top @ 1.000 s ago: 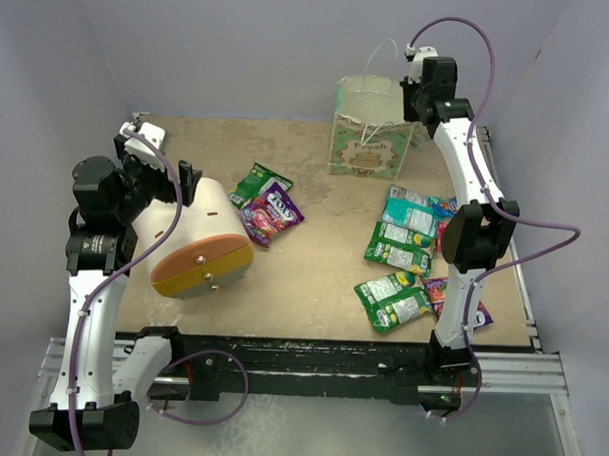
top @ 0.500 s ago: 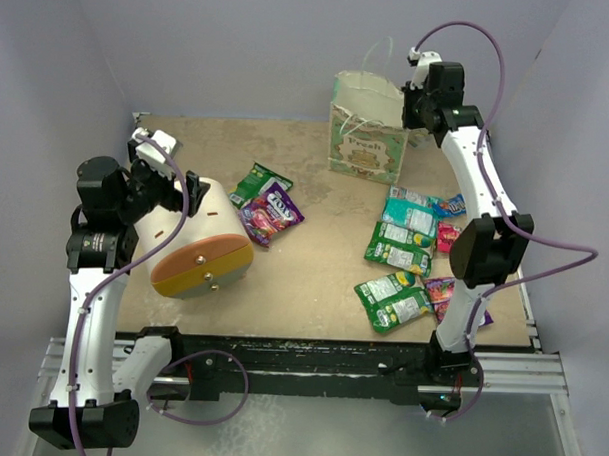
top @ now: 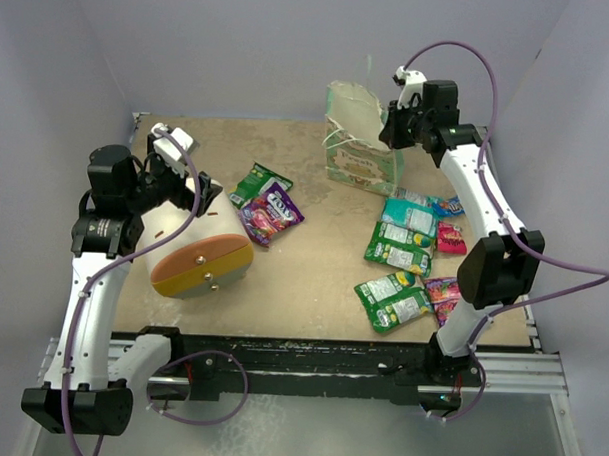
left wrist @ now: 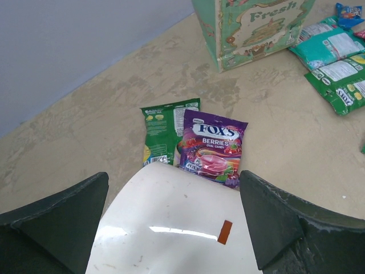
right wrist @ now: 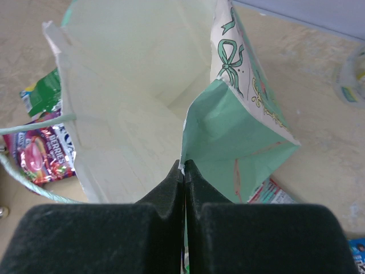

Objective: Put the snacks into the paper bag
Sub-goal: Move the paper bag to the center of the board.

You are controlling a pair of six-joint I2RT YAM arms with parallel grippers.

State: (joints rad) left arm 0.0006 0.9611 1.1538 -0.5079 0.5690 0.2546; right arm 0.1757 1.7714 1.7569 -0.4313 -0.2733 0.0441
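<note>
Right gripper [right wrist: 183, 171] is pinched tight on the paper bag [right wrist: 125, 85] rim at its mint side fold, bag tipped with mouth gaping. Left gripper [left wrist: 174, 176] hangs spread wide, holding nothing, over the cream cone [left wrist: 171, 228]. Purple FOXS packet [left wrist: 212, 147] and green packet [left wrist: 162, 130] lie near-left of the bag, main snack cluster [top: 404, 246] just near-right of it. I'd keep the pinch gentle so the thin paper doesn't tear, hold the mouth up, and have the left clear the cone before fetching the FOXS packet.
</note>
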